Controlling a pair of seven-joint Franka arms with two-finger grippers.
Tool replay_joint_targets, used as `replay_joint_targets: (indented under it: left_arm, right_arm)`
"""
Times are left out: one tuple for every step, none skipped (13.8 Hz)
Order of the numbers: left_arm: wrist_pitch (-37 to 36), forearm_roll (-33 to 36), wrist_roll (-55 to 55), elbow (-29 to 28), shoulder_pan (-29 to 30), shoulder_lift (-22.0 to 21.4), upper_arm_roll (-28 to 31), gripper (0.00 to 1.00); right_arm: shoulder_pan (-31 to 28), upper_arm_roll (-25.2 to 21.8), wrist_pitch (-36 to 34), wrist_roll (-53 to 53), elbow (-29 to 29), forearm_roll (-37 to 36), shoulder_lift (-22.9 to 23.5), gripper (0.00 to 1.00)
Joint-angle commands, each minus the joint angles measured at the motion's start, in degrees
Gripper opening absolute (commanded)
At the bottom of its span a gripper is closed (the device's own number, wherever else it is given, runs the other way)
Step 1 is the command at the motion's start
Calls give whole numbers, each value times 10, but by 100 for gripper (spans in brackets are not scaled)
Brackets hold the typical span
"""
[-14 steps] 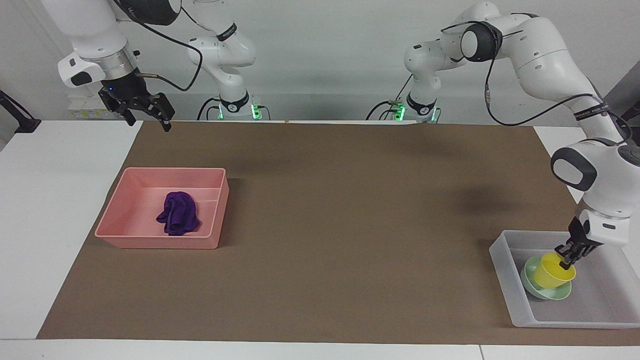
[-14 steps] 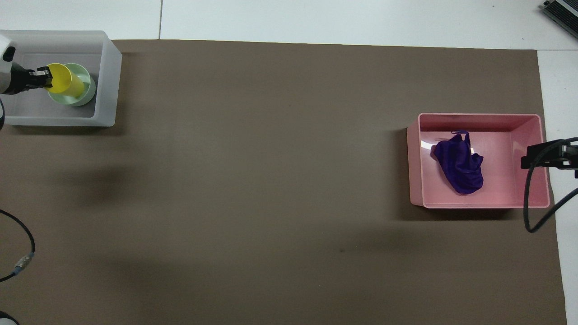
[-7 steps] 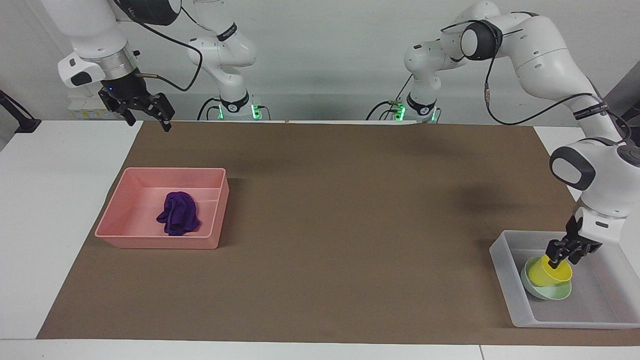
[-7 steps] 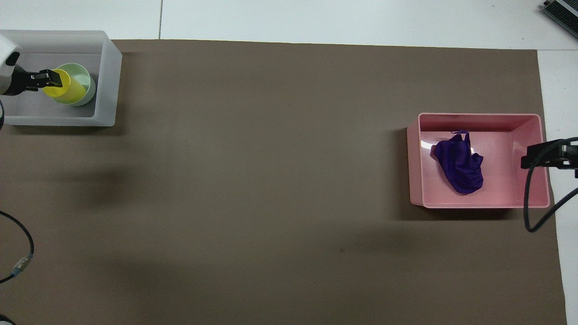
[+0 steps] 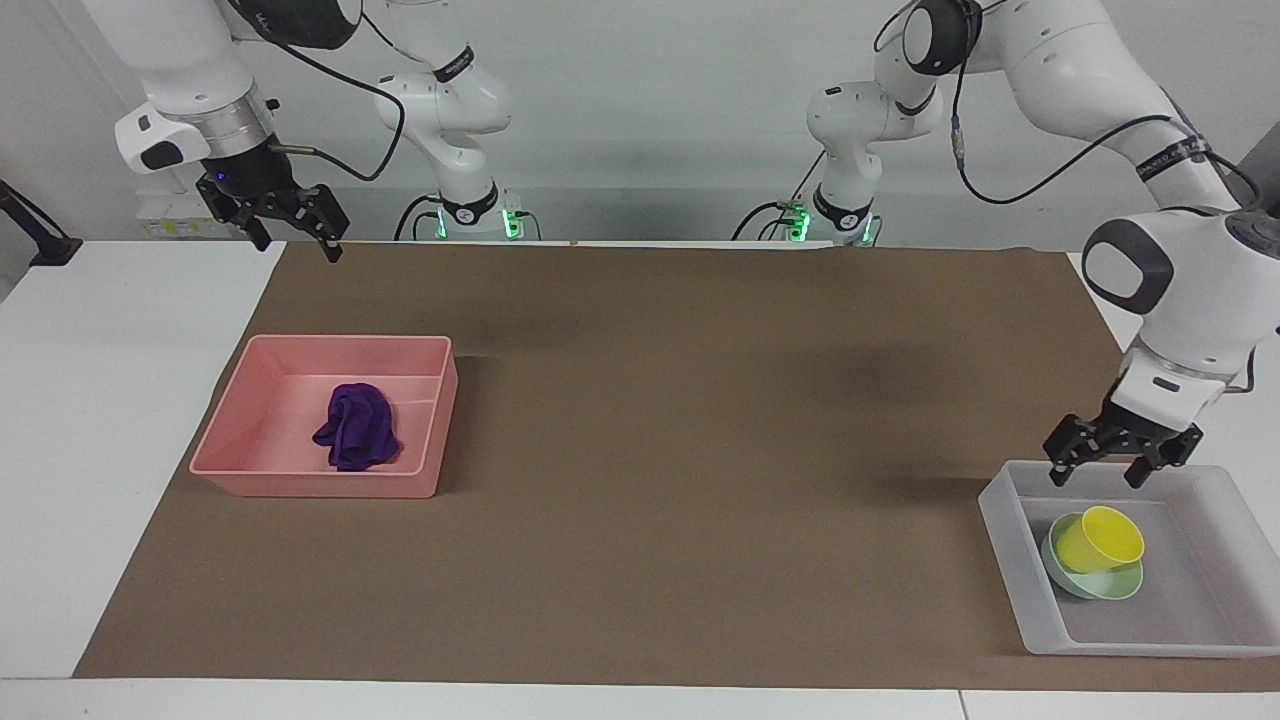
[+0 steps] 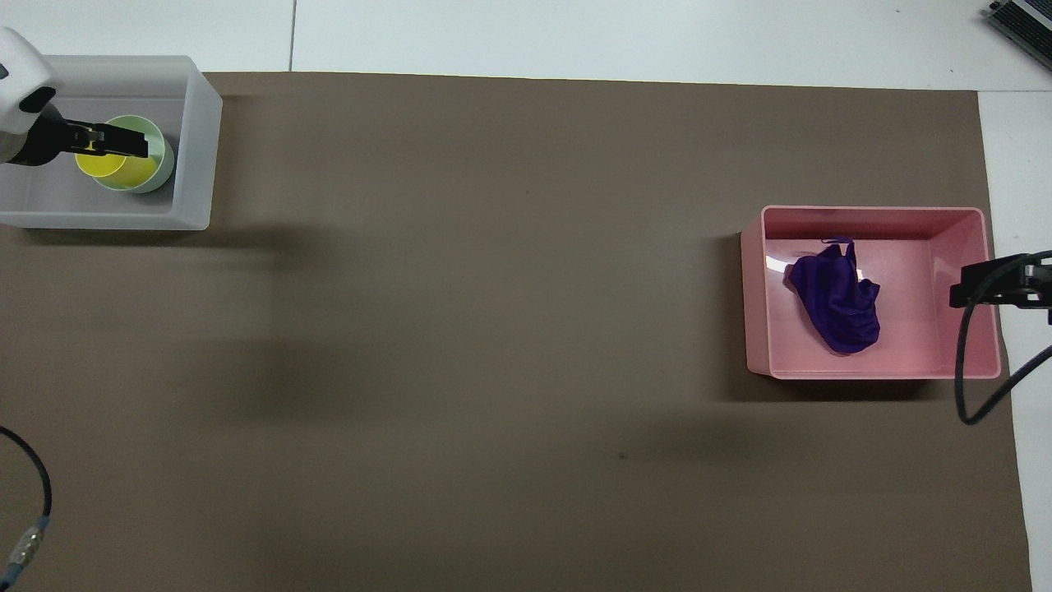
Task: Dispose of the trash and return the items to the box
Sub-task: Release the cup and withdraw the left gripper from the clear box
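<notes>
In the translucent tray at the left arm's end of the surface, the yellow cup lies tilted in the mint-green bowl.
A second ago the left hand pinched the cup's rim; it has since let go and risen, fingers apart and empty over the tray. The right hand waits raised, open, as before. The purple cloth stays in the pink bin.
</notes>
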Motion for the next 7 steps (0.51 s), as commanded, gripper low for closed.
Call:
replay_joint_targets:
  left_arm:
    - [-42, 0, 13, -79, -47, -87, 10, 100]
    - [-67, 0, 12, -81, -65, -102, 10, 100]
    - [-97, 1, 11, -85, -80, -119, 10, 100]
    - [-121, 3, 11, -88, -88, -134, 11, 100]
    - [-140, 3, 11, -88, -89, -152, 10, 100]
    - [-162, 4, 11, -84, -89, -166, 11, 100]
    - [-187, 13, 13, -77, -87, -174, 12, 100]
  right_arm:
    - [2, 2, -7, -15, -6, 4, -13, 100]
    - [3, 4, -8, -15, -4, 3, -12, 100]
    - [7, 11, -13, -16, 2, -5, -10, 100]
    - [21, 16, -15, -14, 2, -19, -10, 100]
    - [27, 16, -15, -14, 2, -25, -11, 100]
    - [27, 15, -15, -14, 2, -25, -11, 100]
    - [26, 14, -15, -12, 1, -20, -12, 100]
